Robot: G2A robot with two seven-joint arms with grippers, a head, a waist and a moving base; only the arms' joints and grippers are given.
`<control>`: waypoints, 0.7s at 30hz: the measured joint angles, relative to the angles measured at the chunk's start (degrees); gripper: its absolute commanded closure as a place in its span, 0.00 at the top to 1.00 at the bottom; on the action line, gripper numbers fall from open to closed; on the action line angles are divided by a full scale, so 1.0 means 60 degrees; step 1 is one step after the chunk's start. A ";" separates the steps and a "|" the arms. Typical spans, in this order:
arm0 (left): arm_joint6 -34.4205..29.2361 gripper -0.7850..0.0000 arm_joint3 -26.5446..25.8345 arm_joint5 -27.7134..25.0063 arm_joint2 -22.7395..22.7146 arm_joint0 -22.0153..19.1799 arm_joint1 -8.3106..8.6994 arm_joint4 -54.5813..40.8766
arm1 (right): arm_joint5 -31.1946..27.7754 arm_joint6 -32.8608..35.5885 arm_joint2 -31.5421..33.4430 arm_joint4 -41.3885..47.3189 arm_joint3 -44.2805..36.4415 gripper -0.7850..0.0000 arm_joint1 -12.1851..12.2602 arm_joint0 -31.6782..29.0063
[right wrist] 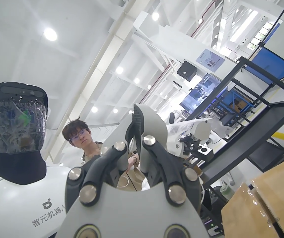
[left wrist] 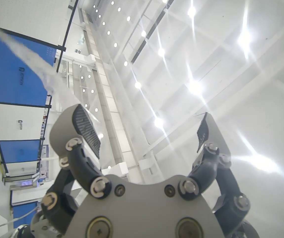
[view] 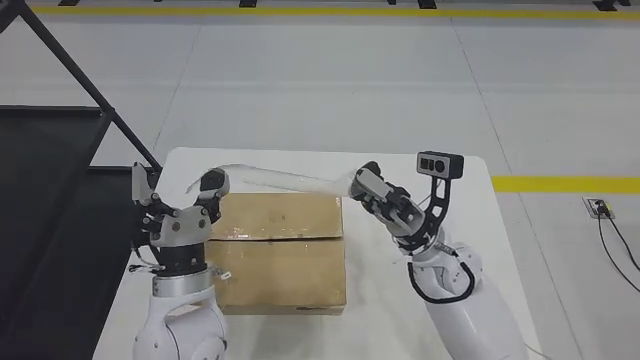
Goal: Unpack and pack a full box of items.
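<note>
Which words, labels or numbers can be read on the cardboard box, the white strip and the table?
On the cardboard box: faint marks on one flap, too small to read.
On the white strip: none.
On the table: none.

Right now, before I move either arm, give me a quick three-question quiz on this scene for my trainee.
1. True or false: the box on the table has its flaps shut.
2. Which tool is open? A) left tool B) right tool C) both
3. Fill in: the white strip stretches in the air between the two ____.

Key: 1 true. 2 A; the right tool's fingers are together. 3 tools.
</note>
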 measured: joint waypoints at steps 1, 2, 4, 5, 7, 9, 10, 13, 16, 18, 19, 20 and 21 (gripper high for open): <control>0.0001 1.00 0.0027 -0.0025 -0.0057 0.0026 0.0003 0.0044 | 0.0024 -0.0009 -0.0014 -0.0027 -0.0011 0.00 0.0000 0.0006; 0.0015 1.00 0.0061 -0.0039 -0.0121 0.0054 0.0006 0.0080 | 0.0050 -0.0013 -0.0029 -0.0056 -0.0024 0.00 0.0000 0.0012; 0.0068 1.00 0.0139 -0.0003 -0.0312 0.0131 0.0017 0.0149 | 0.0187 -0.0005 -0.0060 -0.0161 -0.0054 0.00 0.0006 0.0028; 0.0088 1.00 0.0158 0.0037 -0.0411 0.0172 0.0023 0.0167 | 0.0299 0.0004 -0.0073 -0.0215 -0.0072 0.00 0.0011 0.0043; 0.0118 1.00 0.0155 0.0165 -0.0666 0.0295 0.0040 0.0126 | 0.0527 0.0021 -0.0093 -0.0319 -0.0113 0.00 0.0020 0.0098; 0.0120 1.00 0.0100 0.0364 -0.0955 0.0459 0.0061 0.0006 | 0.0679 0.0015 -0.0116 -0.0465 -0.0151 0.00 0.0026 0.0156; 0.0112 1.00 0.0074 0.0454 -0.1089 0.0540 0.0071 -0.0047 | 0.0726 -0.0011 -0.0128 -0.0527 -0.0176 0.00 0.0026 0.0177; 0.0159 1.00 -0.0029 0.0590 -0.1505 0.0776 0.0090 -0.0329 | 0.0966 -0.0100 -0.0172 -0.0793 -0.0277 0.00 0.0030 0.0277; 0.0422 1.00 -0.0086 0.0394 -0.1848 0.0857 0.0077 -0.0753 | 0.1503 -0.0123 -0.0273 -0.1263 -0.0406 0.00 0.0041 0.0451; 0.0774 1.00 -0.0175 0.0223 -0.2006 0.0785 0.0043 -0.1346 | 0.1895 -0.0183 -0.0379 -0.1706 -0.0533 0.00 0.0044 0.0600; 0.0955 1.00 -0.0229 0.0148 -0.2043 0.0742 0.0024 -0.1625 | 0.2059 -0.0189 -0.0434 -0.1900 -0.0605 0.00 0.0044 0.0667; 0.1156 1.00 -0.0292 0.0082 -0.2061 0.0691 0.0003 -0.1943 | 0.2220 -0.0191 -0.0486 -0.2087 -0.0684 0.00 0.0044 0.0735; 0.1447 1.00 -0.0383 0.0028 -0.2078 0.0612 -0.0026 -0.2405 | 0.2422 -0.0181 -0.0555 -0.2326 -0.0799 0.00 0.0046 0.0832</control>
